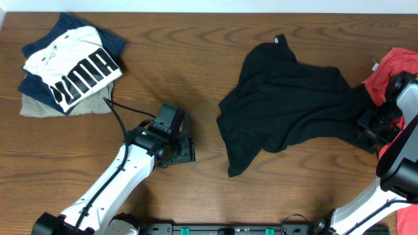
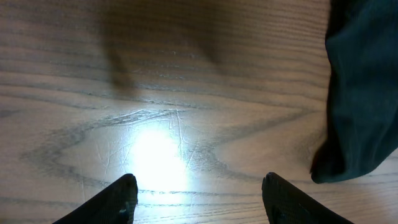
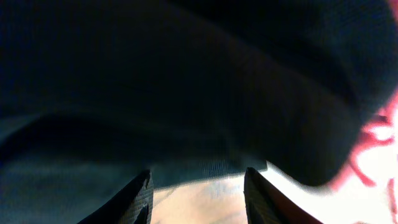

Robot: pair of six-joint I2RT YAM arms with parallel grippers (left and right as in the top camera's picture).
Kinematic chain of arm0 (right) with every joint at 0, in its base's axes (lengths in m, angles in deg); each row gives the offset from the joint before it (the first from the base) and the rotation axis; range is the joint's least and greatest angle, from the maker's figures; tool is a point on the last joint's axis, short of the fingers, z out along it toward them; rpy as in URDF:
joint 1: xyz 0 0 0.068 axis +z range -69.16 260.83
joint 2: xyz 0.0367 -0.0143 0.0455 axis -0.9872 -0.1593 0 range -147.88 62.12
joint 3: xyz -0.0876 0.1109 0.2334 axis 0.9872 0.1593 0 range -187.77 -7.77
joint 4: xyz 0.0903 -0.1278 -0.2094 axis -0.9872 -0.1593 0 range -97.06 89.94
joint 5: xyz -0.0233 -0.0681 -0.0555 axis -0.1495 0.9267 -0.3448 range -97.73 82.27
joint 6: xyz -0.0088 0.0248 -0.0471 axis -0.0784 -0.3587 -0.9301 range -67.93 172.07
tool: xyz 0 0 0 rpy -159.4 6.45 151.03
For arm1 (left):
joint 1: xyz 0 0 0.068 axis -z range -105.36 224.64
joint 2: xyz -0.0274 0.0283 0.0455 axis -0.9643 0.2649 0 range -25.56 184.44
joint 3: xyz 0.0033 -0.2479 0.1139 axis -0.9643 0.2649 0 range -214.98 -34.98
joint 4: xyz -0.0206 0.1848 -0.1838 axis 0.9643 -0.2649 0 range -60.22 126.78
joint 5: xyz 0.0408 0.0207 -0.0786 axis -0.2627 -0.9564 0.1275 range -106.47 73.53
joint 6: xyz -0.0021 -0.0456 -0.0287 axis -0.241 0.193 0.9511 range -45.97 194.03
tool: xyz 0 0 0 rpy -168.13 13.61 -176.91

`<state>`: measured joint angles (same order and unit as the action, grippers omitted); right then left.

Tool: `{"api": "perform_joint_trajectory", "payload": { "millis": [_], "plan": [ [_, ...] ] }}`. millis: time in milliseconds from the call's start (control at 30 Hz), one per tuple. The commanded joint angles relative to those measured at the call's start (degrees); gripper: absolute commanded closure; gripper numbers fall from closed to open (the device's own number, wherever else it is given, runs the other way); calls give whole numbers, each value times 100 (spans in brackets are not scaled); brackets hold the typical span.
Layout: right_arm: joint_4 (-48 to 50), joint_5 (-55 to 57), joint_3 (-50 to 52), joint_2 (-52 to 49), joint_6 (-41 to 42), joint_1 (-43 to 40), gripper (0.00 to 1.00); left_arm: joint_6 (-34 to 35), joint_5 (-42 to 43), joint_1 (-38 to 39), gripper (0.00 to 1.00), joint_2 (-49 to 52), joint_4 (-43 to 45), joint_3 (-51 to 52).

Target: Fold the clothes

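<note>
Overhead first: you're looking at the black garment (image 1: 287, 104) lying crumpled on the right half of the wooden tabletop (image 1: 189, 46). Its long axis is running left to right, a narrow tail is pointing down-left toward the arms' bases, and its right end is reaching the red T-shirt (image 1: 395, 65). A folded pile topped by a white PUMA shirt (image 1: 78, 72) is sitting far left.

Left wrist view: your left fingers (image 2: 121, 199) are hanging apart over bare, glare-lit wood, with the garment's edge off to the right.

Right wrist view: your right fingers (image 3: 138, 196) are standing apart, pale tabletop showing between them, dark cloth draping across just past the tips.
</note>
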<state>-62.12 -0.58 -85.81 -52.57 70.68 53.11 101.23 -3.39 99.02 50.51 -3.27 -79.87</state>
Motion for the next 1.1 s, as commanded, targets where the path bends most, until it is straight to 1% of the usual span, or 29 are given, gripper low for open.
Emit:
{"api": "perform_joint_trajectory", "payload": {
  "millis": [0,233,400,667,933,1067],
  "plan": [
    [326,-120,319,4,-133,-103,55,70,-70,-31,34,35,-11,-33],
    [726,-131,337,4,-155,-197,54,72,-68,-31,34,35,-15,-33],
    [636,-404,96,7,-350,-201,54,72,-68,-31,34,35,-13,-33],
    [247,-549,-264,7,-516,-201,53,72,-70,-31,34,35,-13,-33],
    [289,-315,-116,4,-540,-201,53,72,-70,-31,34,35,-13,-33],
    [584,-199,219,4,-540,-201,53,72,-70,-31,34,35,-13,-33]
  ]
}}
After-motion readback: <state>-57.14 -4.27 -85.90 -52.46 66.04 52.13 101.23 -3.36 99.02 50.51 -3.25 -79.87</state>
